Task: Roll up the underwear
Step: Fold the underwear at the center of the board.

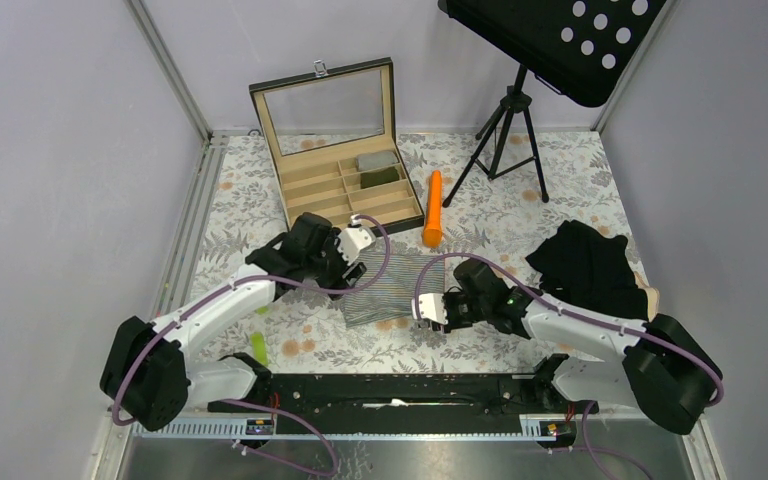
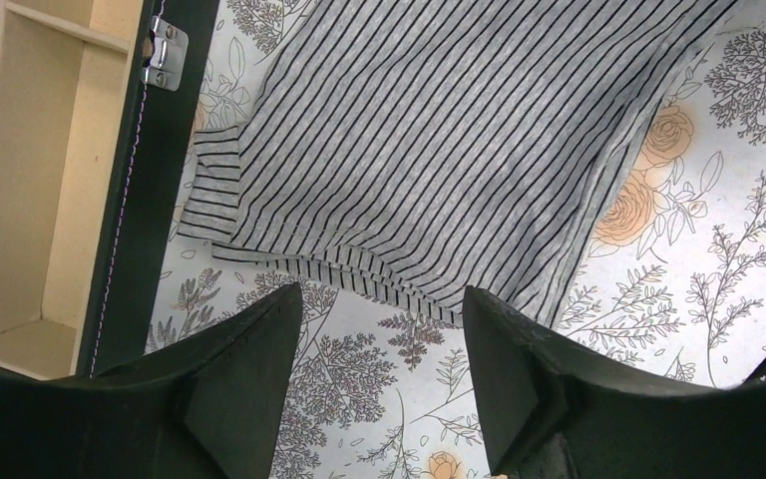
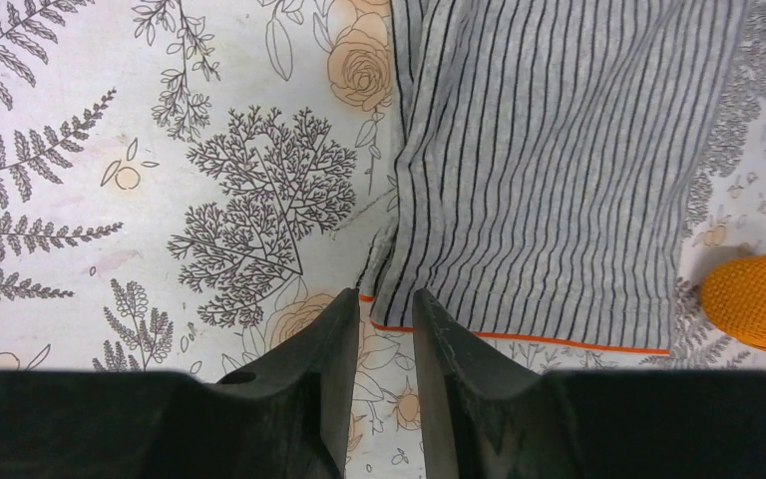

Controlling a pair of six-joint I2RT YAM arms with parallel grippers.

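The light grey pinstriped underwear [image 1: 390, 285] lies spread flat on the floral table cover, between the two arms. My left gripper [image 1: 358, 262] is at its far-left edge. In the left wrist view the left gripper [image 2: 381, 299] stands open wide just short of the folded striped hem [image 2: 389, 274], with only table cover between the fingers. My right gripper [image 1: 420, 312] is at the near right corner. Seen from its wrist, the right gripper [image 3: 386, 297] keeps a narrow gap, its tips at the orange-trimmed corner [image 3: 379, 314], pinching nothing. A heap of black underwear [image 1: 585, 265] lies at the right.
An open wooden compartment box [image 1: 340, 170] stands behind the cloth; its dark wall [image 2: 140, 200] is close on the left gripper's left. An orange carrot-shaped stick [image 1: 433, 208] lies beside the box. A tripod stand [image 1: 508, 130] is at the back right, and a green piece [image 1: 258, 348] at the near left.
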